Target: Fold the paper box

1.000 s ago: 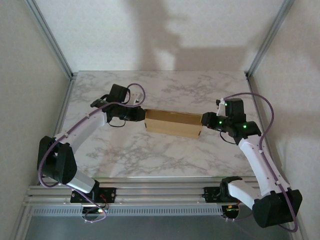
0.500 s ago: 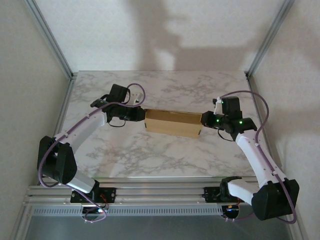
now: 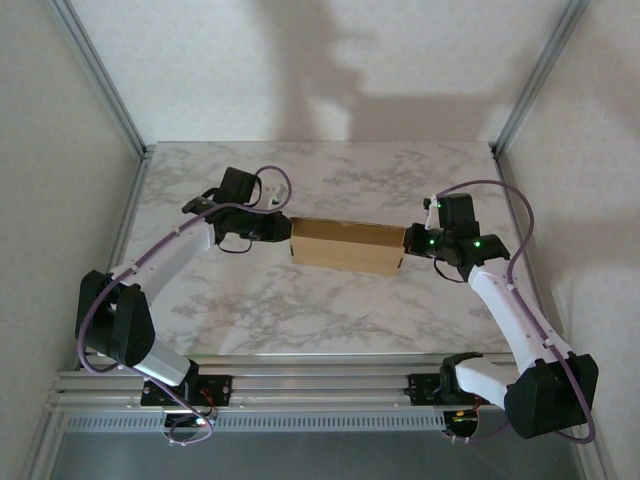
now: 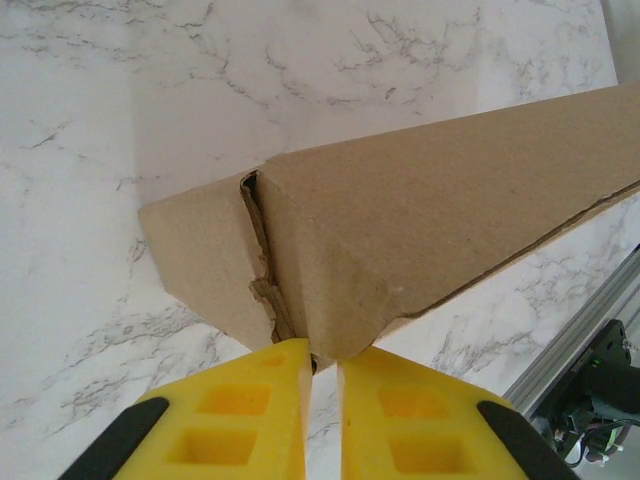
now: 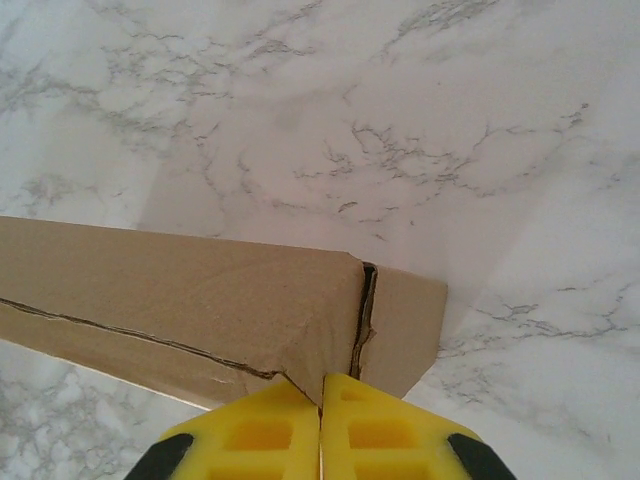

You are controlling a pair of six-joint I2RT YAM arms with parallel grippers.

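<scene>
Mostly done, I judge: paper box point(image 3: 347, 246) folded into slim form, top open, centre frame on marble table point(image 3: 330, 320). Left gripper point(image 4: 322, 365) pinching its left-end corner. Right gripper point(image 5: 321, 385) pressed together at right end, can't tell if cardboard caught. End seams gape; tucking left.

Object: I see a slim brown kraft cardboard box point(image 3: 345, 247), long, rectangular, open at the top, with plain unprinted faces.
Place: mid white marble tabletop point(image 3: 330, 175), lying left to right, its right end slightly nearer the arm bases.
Left end: on the left wrist camera the box point(image 4: 420, 210) shows a ragged, slightly gaping seam at the end flap and a dented corner.
Right end: the box point(image 5: 180, 290) has a dark gap beside the end flap, and a thin seam runs along its long face.
Contact: I can't tell whether it rests flat.
</scene>
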